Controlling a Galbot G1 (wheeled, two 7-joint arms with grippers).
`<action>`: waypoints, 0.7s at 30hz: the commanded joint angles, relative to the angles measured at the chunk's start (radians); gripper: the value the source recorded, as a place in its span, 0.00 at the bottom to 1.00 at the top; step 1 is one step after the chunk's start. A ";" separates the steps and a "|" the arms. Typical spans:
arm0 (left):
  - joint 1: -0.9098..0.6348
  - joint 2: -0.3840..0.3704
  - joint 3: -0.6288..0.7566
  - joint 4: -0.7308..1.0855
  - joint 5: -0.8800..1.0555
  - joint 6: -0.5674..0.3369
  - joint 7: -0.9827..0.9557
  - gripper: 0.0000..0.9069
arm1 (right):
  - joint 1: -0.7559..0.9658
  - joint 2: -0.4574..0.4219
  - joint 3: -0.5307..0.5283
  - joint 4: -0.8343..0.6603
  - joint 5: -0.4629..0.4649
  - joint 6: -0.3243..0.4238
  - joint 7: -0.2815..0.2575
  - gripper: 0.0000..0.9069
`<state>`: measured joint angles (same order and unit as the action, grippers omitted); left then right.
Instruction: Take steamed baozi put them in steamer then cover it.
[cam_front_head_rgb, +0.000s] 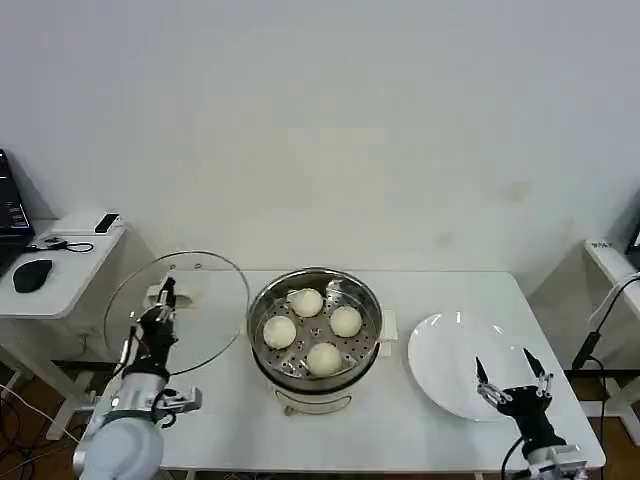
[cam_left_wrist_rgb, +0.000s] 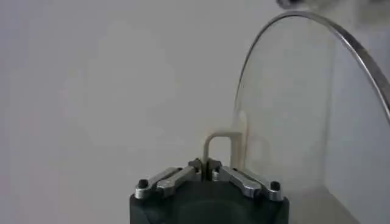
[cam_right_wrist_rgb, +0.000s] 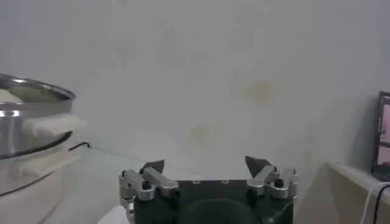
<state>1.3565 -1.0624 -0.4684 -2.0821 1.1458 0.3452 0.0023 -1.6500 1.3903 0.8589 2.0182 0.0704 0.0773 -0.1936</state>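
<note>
The steel steamer (cam_front_head_rgb: 315, 371) stands at the table's middle with several cream-white baozi (cam_front_head_rgb: 306, 301) on its perforated tray. My left gripper (cam_front_head_rgb: 164, 298) is shut on the white bar handle (cam_left_wrist_rgb: 214, 143) of the clear glass cover (cam_front_head_rgb: 215, 320), holding it lifted and tilted just left of the steamer. In the left wrist view the cover (cam_left_wrist_rgb: 292, 103) stands on edge beyond the fingers. My right gripper (cam_front_head_rgb: 512, 376) hangs open over the near part of the white plate (cam_front_head_rgb: 445, 350), right of the steamer (cam_right_wrist_rgb: 27, 131), with nothing between its fingertips.
A side desk at the far left carries a black mouse (cam_front_head_rgb: 32, 274) and a small device (cam_front_head_rgb: 107, 222). Another white surface (cam_front_head_rgb: 612, 260) with a cable stands at the far right. The table's front edge runs just below both arms.
</note>
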 joint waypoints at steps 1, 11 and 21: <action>-0.079 -0.010 0.127 -0.073 0.020 0.081 0.076 0.00 | 0.000 0.021 -0.011 0.008 -0.069 0.003 0.001 1.00; -0.167 -0.099 0.288 0.030 0.084 0.089 0.073 0.00 | -0.013 0.052 -0.021 0.025 -0.108 0.001 0.005 1.00; -0.222 -0.200 0.375 0.065 0.214 0.114 0.179 0.00 | -0.014 0.070 -0.025 0.028 -0.130 -0.002 0.008 1.00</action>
<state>1.1920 -1.1774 -0.2060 -2.0455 1.2537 0.4304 0.0945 -1.6647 1.4502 0.8368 2.0452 -0.0371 0.0763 -0.1865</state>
